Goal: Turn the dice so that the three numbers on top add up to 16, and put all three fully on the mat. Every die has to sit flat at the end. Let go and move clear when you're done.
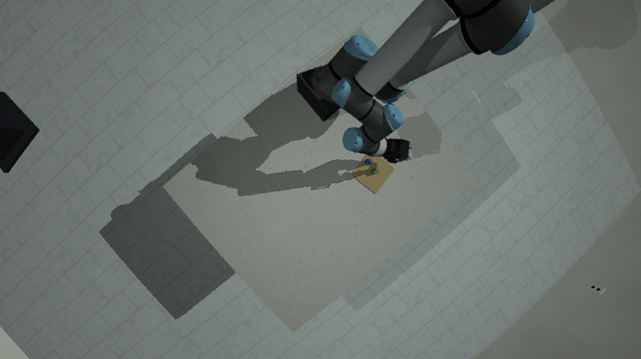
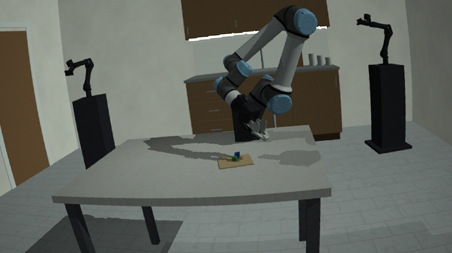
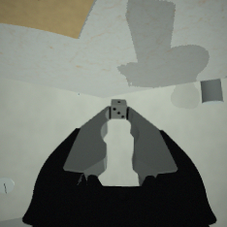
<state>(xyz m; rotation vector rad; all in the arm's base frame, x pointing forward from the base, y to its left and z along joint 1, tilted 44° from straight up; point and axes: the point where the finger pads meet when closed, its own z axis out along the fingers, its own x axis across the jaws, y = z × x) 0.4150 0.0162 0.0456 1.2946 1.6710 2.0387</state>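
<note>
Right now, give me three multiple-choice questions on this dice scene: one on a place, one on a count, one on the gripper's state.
1. Where is the green die?
A. On the tan mat
B. On the floor
C. In the gripper

2. How many dice lie on the mat?
A. None
B. Two
C. Three

3. The gripper is:
A. Wide open
B. Shut on nothing
C. Shut on a white die

Answers: 1 A, it sits beside the blue die on the mat. 2 B, only green and blue show there. 3 C, the wrist view shows the die pinched between the fingertips.
</note>
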